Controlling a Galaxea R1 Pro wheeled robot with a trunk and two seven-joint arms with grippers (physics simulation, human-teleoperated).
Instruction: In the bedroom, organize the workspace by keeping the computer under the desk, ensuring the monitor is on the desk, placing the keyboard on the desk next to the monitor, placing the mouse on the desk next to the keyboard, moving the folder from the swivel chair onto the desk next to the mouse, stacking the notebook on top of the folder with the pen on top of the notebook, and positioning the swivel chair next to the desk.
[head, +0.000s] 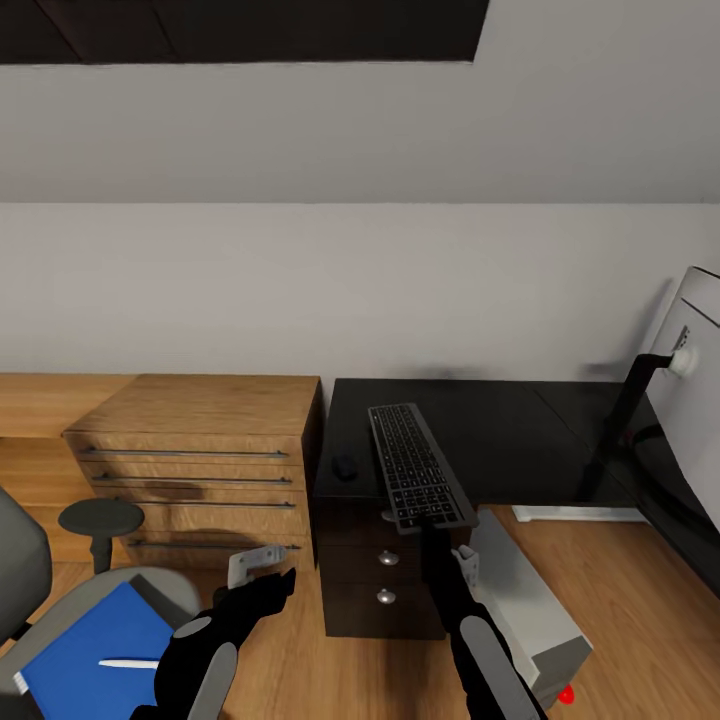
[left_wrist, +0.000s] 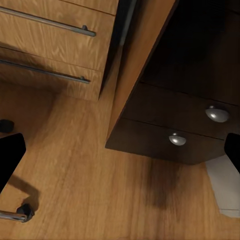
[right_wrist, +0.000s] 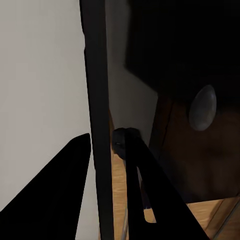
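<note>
Right tool (head: 432, 522) clamped on the near end of the keyboard (head: 415, 465), which overhangs the bench (head: 520, 430) front edge beside the mouse (head: 345, 465). Left tool (head: 262, 572) spread, empty, over the floor. Best pushed level toward the monitor (head: 700, 400), released only once fully supported.

We see a black keyboard (head: 420, 468) on a black desk (head: 520, 430), a blue folder (head: 85, 655) (white pen (head: 128, 663) atop), and a wood-grain dresser (head: 195, 455).
</note>
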